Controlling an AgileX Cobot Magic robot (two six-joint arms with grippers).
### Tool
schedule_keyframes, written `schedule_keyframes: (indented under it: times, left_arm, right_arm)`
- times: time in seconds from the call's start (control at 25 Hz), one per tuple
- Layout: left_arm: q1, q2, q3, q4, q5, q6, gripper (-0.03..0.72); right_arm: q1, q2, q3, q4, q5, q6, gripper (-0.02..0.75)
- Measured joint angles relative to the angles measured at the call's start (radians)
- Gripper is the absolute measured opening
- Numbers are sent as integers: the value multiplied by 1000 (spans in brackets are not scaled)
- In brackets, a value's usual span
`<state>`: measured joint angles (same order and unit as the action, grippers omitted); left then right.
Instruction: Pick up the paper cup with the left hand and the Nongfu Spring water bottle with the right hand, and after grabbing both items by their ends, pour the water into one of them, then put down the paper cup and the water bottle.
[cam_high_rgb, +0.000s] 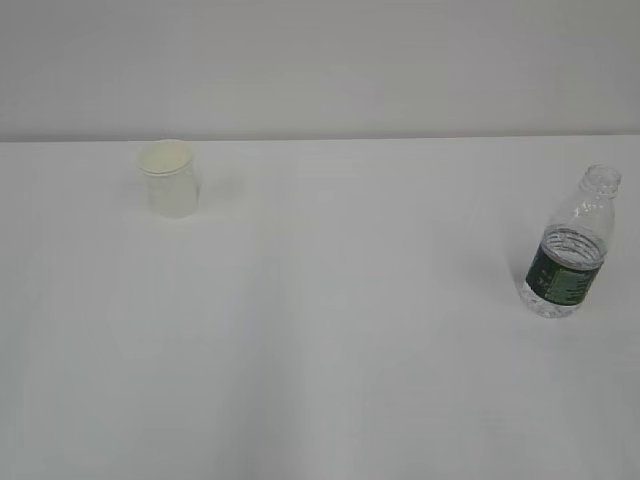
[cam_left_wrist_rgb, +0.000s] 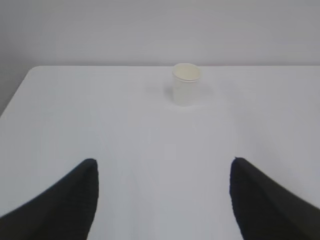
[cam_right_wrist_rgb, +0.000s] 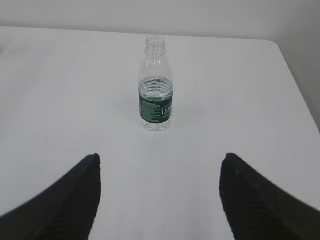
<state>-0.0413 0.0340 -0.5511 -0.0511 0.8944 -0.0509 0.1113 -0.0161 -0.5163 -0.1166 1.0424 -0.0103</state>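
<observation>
While paper cup (cam_high_rgb: 169, 178) and Nongfu Spring water bottle (cam_high_rgb: 570, 248) stood untouched on counter (cam_high_rgb: 330, 350), both jaws spread, empty; approach step; next needed cup grasp

Ahead of the left hand (cam_left_wrist_rgb: 164, 200), jaws spread wide, bare white table (cam_left_wrist_rgb: 100, 130) up to the paper cup (cam_left_wrist_rgb: 185, 84), standing alone. Ahead of the right hand (cam_right_wrist_rgb: 160, 197), likewise spread, open tabletop up to the Nongfu Spring water bottle (cam_right_wrist_rgb: 156, 86), upright, uncapped, nothing beside it.
</observation>
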Motion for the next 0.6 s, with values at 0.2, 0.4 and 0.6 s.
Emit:
schedule_keyframes:
  times: [0.2,0.4,0.6]
  left_arm:
    - [0,81,0,0,-78,0,587]
    - [0,142,0,0,-165,0,587]
    - [0,186,0,5,-222,2,587]
  right_arm:
    - [0,0,0,2,-18,0,554]
    - [0,16,0,2,-59,0,554]
    - [0,60,0,4,-114,0,554]
